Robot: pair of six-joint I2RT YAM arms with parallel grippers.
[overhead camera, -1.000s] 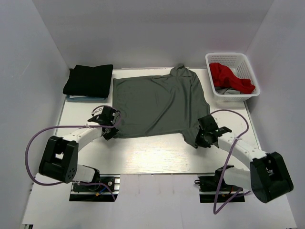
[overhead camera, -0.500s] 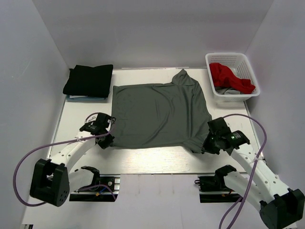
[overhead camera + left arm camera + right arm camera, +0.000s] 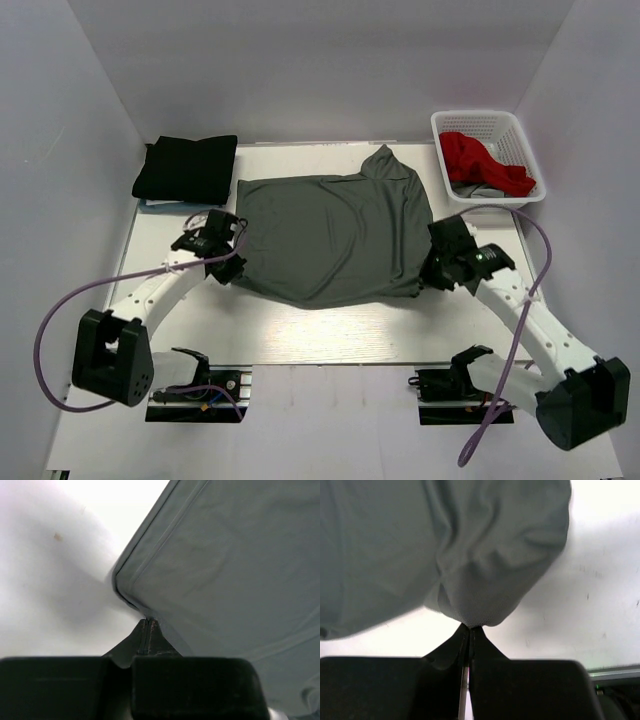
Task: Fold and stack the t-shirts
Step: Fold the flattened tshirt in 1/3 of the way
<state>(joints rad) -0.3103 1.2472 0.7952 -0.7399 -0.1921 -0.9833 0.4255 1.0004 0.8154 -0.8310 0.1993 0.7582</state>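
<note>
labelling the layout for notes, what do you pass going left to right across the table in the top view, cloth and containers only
folded black t-shirt → spread-out dark grey t-shirt → white basket holding the red t-shirt

The dark grey t-shirt [image 3: 330, 230] spread centrally, black t-shirt [image 3: 187, 168] folded far left, red t-shirt [image 3: 480, 162] crumpled in basket [image 3: 470, 116]

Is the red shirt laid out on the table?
No, the red shirt lies bunched inside the white basket at the table's far right corner.
</note>
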